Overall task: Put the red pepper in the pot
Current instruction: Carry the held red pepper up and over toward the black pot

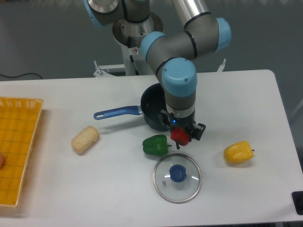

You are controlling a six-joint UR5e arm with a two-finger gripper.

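The red pepper [179, 136] is small and glossy, held between the fingers of my gripper [181, 137], which is shut on it well above the table. The pot [152, 109], a dark saucepan with a long blue handle pointing left, stands directly behind and slightly left of the gripper; the arm's wrist covers its right part. The pepper hangs in front of the pot's near rim, outside it.
A green pepper [155, 144] lies just left of the gripper. A glass lid with a blue knob [177, 177] lies in front. A yellow pepper [238, 152] sits to the right, a pale corn-like piece [85, 140] to the left, a yellow basket [16, 149] at the left edge.
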